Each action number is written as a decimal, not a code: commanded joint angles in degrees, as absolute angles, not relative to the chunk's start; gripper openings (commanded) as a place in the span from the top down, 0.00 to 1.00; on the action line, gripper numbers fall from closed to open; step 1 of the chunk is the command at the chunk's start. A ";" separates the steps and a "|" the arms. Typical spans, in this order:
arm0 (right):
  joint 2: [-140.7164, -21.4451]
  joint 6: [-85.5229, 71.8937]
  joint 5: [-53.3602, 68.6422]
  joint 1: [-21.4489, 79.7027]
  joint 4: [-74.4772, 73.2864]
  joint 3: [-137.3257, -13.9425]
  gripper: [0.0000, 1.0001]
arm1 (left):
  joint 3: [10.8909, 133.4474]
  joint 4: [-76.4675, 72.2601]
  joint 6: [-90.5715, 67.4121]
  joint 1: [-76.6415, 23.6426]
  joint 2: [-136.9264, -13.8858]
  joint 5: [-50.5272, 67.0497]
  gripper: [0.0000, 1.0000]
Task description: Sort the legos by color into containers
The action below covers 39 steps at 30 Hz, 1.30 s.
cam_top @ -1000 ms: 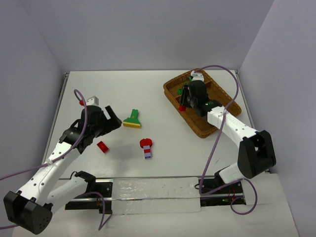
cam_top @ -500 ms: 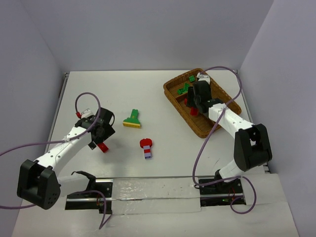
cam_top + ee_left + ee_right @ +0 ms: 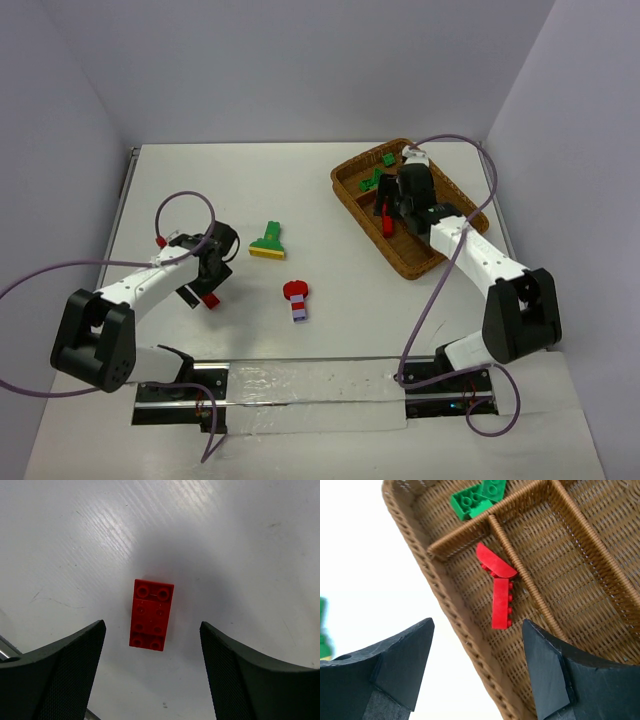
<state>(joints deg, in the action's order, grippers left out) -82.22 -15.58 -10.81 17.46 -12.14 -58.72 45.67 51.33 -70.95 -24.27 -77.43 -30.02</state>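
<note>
Red lego [image 3: 151,615] directly below left claw [image 3: 152,624]

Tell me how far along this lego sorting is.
Done: green bricks and two red bricks lie in separate compartments of the brown wicker tray. In hand: open left gripper straddles a loose red brick on the table. Left: it, the green-yellow piece, the red-lilac stack.

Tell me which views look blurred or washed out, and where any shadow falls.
Left wrist view: the red brick is sharp, with a soft shadow around it on the table. Right wrist view: the table is blown out to white beside the sharp wicker tray, and a green shape at the left edge is blurred. Top view: evenly lit.
</note>
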 commanded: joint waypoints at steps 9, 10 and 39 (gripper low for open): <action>-76.19 -16.27 -8.88 17.23 -11.99 -57.48 0.21 | 42.44 44.31 -73.35 -23.29 -81.29 -28.46 0.31; -75.95 -16.18 -8.88 17.23 -12.04 -57.48 0.21 | 42.53 43.88 -72.97 -23.29 -81.71 -28.23 0.32; -74.79 -28.39 26.83 21.05 -8.86 -64.26 0.21 | 48.90 10.02 -43.58 -23.29 -56.15 18.62 0.74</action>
